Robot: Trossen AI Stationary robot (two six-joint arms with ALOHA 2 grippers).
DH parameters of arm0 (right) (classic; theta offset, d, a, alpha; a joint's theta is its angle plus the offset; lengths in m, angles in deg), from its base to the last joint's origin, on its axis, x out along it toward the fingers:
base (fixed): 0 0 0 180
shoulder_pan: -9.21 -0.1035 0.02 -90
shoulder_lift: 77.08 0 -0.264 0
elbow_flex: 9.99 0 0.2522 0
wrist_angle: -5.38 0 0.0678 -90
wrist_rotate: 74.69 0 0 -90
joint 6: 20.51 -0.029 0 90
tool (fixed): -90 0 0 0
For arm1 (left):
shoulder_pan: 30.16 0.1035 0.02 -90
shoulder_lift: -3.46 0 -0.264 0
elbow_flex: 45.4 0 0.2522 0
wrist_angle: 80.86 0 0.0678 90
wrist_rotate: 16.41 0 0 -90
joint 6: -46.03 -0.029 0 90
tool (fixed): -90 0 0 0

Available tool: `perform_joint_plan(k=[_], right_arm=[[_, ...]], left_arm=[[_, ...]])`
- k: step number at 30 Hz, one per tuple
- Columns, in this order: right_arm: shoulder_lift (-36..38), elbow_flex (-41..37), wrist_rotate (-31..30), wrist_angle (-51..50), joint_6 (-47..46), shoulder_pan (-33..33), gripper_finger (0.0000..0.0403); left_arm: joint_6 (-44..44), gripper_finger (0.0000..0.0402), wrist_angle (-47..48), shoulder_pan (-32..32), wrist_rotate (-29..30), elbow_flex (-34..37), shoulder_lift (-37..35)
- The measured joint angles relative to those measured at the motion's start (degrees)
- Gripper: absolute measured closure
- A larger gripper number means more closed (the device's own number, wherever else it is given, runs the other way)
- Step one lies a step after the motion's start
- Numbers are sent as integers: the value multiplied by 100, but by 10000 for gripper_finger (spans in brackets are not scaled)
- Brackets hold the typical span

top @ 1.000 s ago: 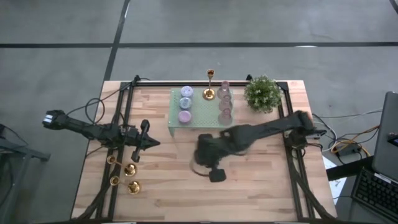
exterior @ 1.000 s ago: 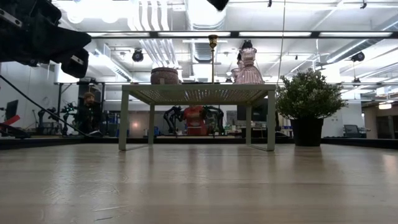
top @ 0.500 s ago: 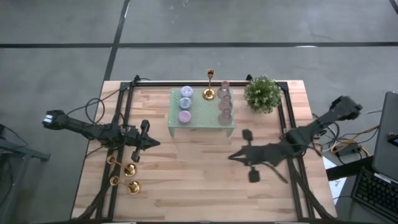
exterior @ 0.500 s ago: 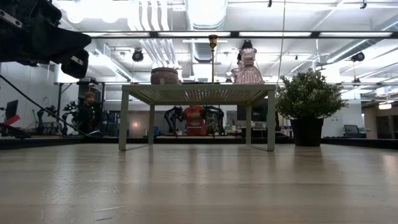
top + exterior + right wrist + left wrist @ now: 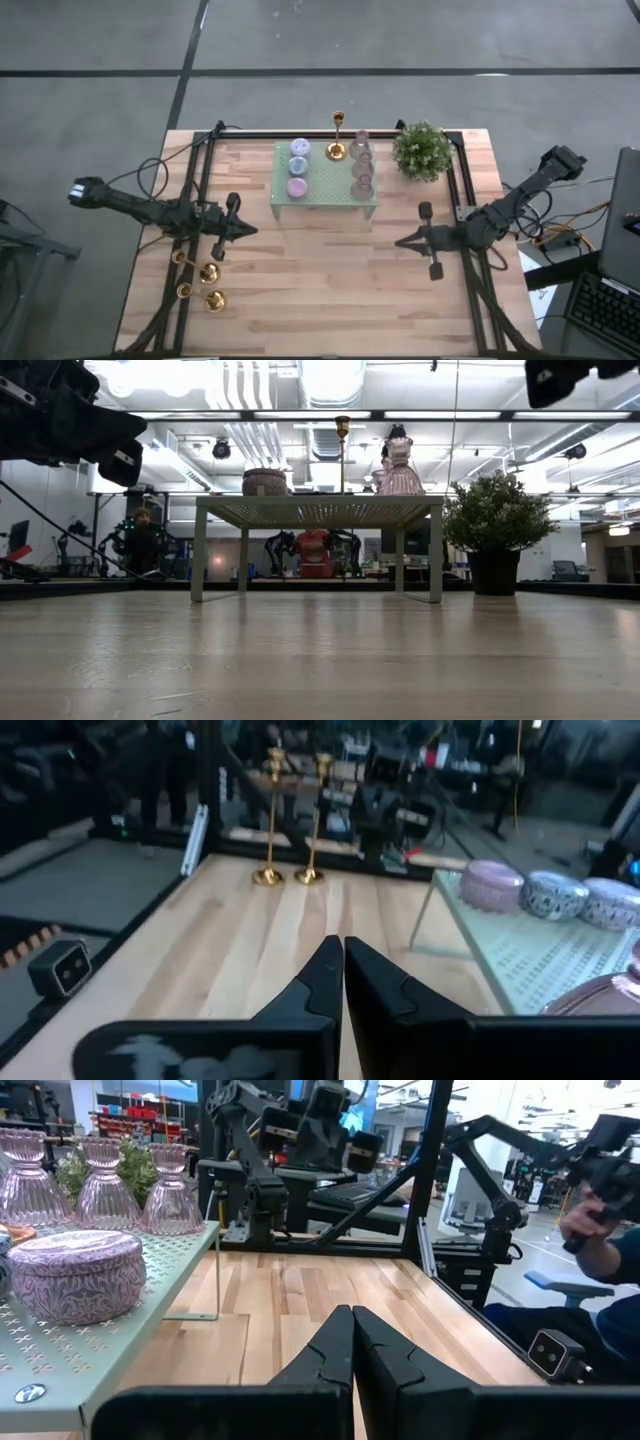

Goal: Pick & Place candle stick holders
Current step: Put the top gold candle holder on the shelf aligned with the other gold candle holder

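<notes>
Two gold candle stick holders [image 5: 208, 272] [image 5: 215, 299] stand upright on their round bases at the table's near left; they also show in the right wrist view [image 5: 267, 820] [image 5: 312, 820]. A third [image 5: 336, 150] stands at the far edge of the green shelf [image 5: 325, 205], and shows in the low view [image 5: 342, 450]. My left gripper [image 5: 250, 230] is shut and empty, to the left of the shelf and just beyond the two holders. My right gripper [image 5: 398, 241] is shut and empty, over the table's right half, pointing toward the table's left.
The shelf also carries three pastel candles [image 5: 298, 166] and pink glass holders [image 5: 361, 165]. A potted plant [image 5: 422, 150] stands at the far right. Black frame rails [image 5: 200, 190] run along the table's sides. A person [image 5: 600, 1210] shows beyond the table.
My right gripper has drawn back fast from the middle of the table, in front of the shelf, toward the table's right edge. It stays shut and empty. Nothing on the table has moved.
</notes>
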Motion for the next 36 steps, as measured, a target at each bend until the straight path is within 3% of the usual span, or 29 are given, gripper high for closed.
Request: perform_joint_plan(k=[7, 22, 36], right_arm=[[1009, -800, -3, 351, 573, 2, 394], [2906, -2073, 207, 188, 396, 7, 394], [4081, -1625, 220, -1894, 227, 646, 394]], left_arm=[[1, 396, 5, -1, -1, 0, 0], [0, 396, 11, 0, -1, 0, 0], [1, 396, 9, 0, -2, 0, 0]])
